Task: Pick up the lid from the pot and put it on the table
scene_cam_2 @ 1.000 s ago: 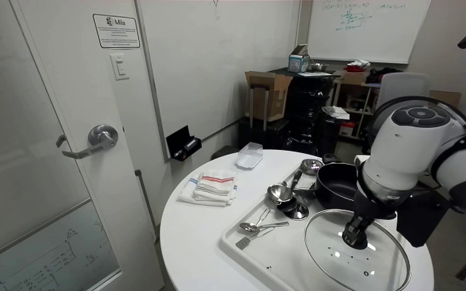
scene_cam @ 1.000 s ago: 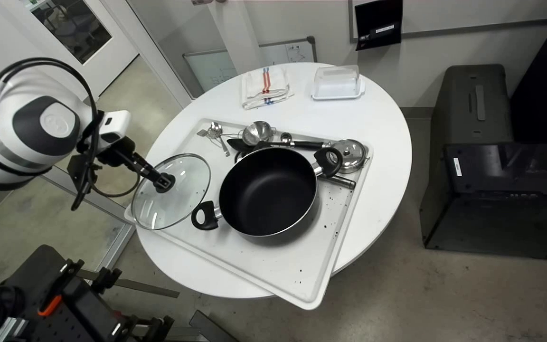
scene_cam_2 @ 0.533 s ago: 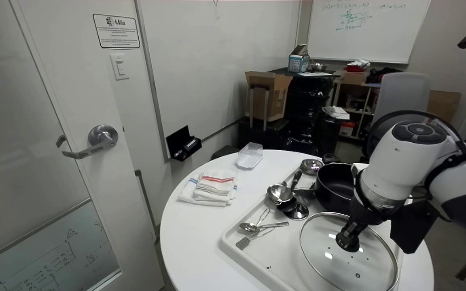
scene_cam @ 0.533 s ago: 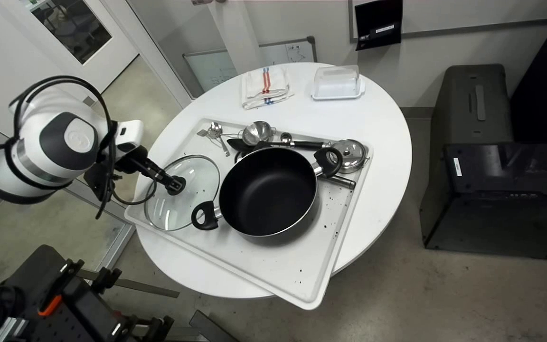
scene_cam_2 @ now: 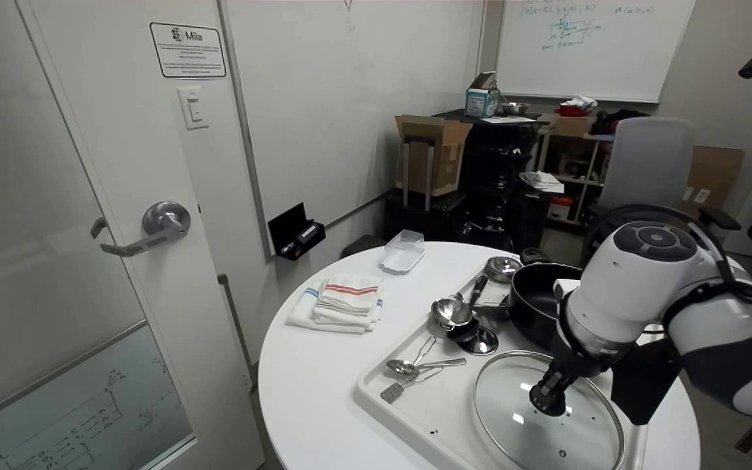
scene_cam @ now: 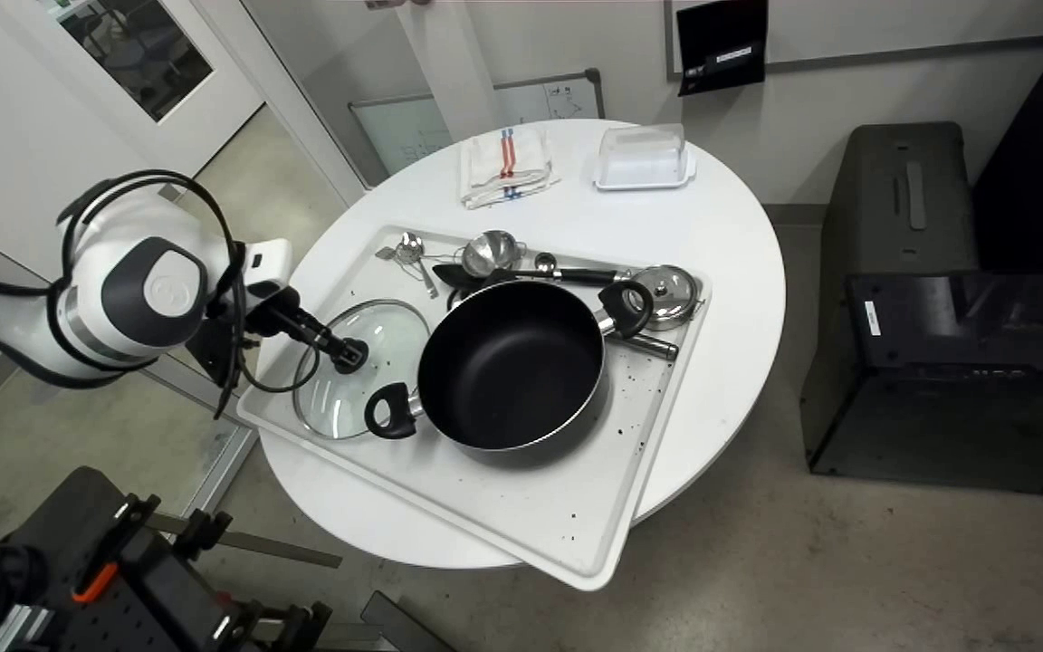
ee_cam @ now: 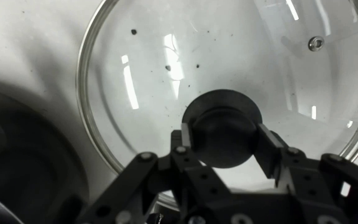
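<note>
Lid (ee_cam: 241, 71) reads stiff, moderate weight I'd guess, glass probably slick and breakable. Right place to hold is the dark centre knob (ee_cam: 224, 124), and the gripper (ee_cam: 225, 137) has it: fingers (ee_cam: 185, 137) pinched in against both sides. Single-point hold, so it may tip. Lid's off the pot (scene_cam: 514, 364), just beside it over the white tray (scene_cam: 485, 489), not the bare table (scene_cam: 734, 317); can't tell if the rim (ee_cam: 82, 77) touches down. Versus a second ago: lid is closer to the pot, looks lower, more of it tucked behind the side handle (scene_cam: 402, 412) in an exterior view. Pot hasn't budged.
</note>
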